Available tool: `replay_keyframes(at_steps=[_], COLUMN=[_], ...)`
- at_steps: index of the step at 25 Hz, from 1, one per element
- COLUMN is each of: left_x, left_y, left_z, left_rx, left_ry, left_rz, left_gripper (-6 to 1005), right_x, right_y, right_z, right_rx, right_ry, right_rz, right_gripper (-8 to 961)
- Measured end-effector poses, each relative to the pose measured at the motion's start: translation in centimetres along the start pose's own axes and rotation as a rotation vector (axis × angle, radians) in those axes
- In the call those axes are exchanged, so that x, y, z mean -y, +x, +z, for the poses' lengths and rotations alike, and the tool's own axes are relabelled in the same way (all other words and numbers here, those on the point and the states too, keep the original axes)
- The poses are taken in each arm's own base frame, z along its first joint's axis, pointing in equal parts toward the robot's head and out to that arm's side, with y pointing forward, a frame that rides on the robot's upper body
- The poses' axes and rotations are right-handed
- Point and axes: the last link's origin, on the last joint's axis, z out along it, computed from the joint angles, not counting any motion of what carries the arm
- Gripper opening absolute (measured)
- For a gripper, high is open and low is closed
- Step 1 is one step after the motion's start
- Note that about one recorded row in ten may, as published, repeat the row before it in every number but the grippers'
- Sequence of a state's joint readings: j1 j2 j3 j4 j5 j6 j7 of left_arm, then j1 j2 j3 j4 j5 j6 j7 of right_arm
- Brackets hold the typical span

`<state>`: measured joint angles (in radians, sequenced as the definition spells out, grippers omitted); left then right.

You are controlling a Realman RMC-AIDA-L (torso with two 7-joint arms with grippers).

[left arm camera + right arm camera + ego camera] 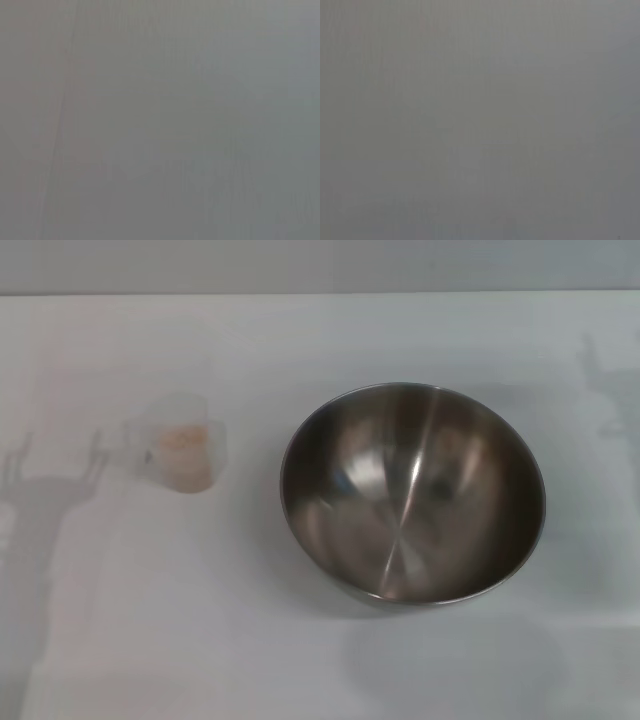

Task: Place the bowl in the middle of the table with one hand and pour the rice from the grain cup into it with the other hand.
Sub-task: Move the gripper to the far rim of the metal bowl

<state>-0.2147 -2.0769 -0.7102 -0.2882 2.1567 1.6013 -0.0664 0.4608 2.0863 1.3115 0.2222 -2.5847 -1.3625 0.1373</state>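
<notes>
On table (pixel 320 660), bowl (pixel 412 490) sits right of centre, grain cup (pixel 180 452) w/ rice (pixel 182 443) left; you grip rim first. Neither gripper in view; can't tell state.

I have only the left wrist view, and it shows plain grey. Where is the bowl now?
Observer: In the head view the bowl sits open side up on the table, a little right of centre.
Operator: Is there anything inside it?
Observer: No, it is empty; the rice is in the cup.
Operator: And where does the cup stand?
Observer: On the table to the bowl's left, apart from it.
</notes>
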Motion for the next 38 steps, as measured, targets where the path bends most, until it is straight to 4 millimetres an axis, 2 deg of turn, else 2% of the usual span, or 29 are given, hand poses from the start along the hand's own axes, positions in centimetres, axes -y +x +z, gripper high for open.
replay_keyframes(at_steps=[13,19,22,25,31,38], left_x=[0.0,0.1,0.1,0.3,0.4,0.4], left_y=[0.0,0.0,0.0,0.0,0.0,0.0], left_z=[0.0,0.0,0.0,0.1,0.3,0.3], left_rx=[0.001,0.003,0.003,0.001,0.0,-0.002], left_ry=[0.001,0.001,0.001,0.009,0.006,0.005], left_rz=[0.0,0.002,0.004,0.007,0.014,0.017], left_gripper=[832,831,831,831,831,831], right_x=[-0.2,-1.6,-2.2,-3.3,-4.7,-8.1], right_y=[0.1,0.4,-0.3,-1.9,-2.8,-4.6], right_z=[0.5,2.3,3.2,4.3,4.7,5.3], right_rx=[-0.008,-0.092,-0.151,-0.24,-0.418,-0.669], right_ry=[-0.006,-0.103,-0.171,-0.243,-0.265,-0.27], right_rz=[0.015,0.133,0.169,0.195,0.215,0.105], right_gripper=[737,737,737,737,738,737])
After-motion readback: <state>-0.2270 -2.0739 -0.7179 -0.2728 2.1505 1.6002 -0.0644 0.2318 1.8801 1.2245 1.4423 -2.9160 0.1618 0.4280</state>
